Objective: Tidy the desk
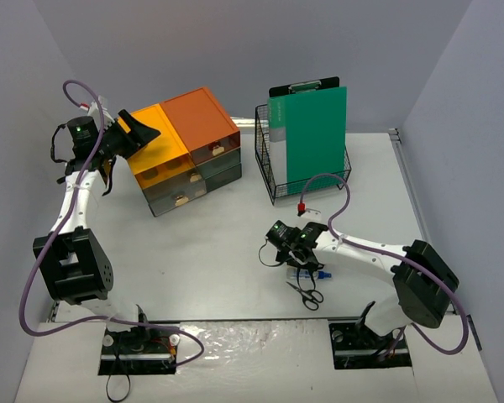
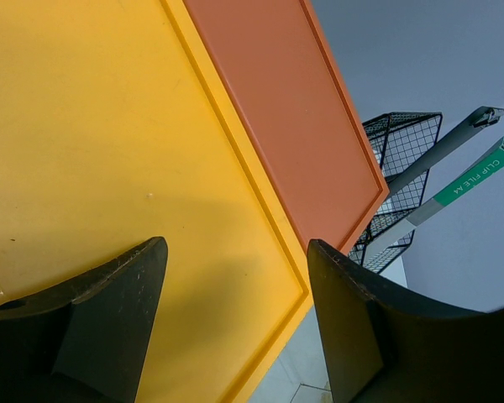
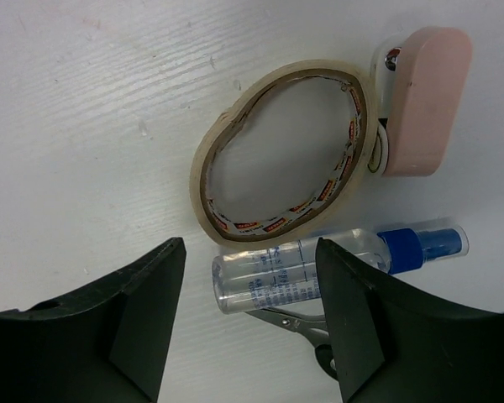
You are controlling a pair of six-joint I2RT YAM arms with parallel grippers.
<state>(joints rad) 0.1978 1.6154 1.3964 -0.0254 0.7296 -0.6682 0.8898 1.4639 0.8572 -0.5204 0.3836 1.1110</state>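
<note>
Desk inventory, as we find it:
- Large matte white desk point(image 1: 193, 252), bearing everything below.
- Left gripper point(image 2: 235, 315): jaws apart, empty, over the yellow-and-orange-topped dark drawer unit point(image 2: 109, 126).
- Right gripper point(image 3: 248, 252): jaws apart, empty, above a clear blue-capped spray bottle point(image 3: 269, 277).
- Beside it: tan tape ring point(image 3: 260, 227), pink oblong case point(image 3: 424, 101), black-handled scissors point(image 1: 307, 294).
- Behind: black wire basket point(image 1: 307, 186) with green clipboard point(image 1: 309, 126).

Desk point(image 1: 193, 252): big flat rect. top, matte white to pale grey.
It lies level, directly under the jaws of the right gripper point(image 3: 248, 252) & spreads out on all sides of them. Close up the surface has fine faint streaks & a few small marks. At the left gripper point(image 2: 237, 248) only a small pale corner of it shows, low between the jaws.
</note>
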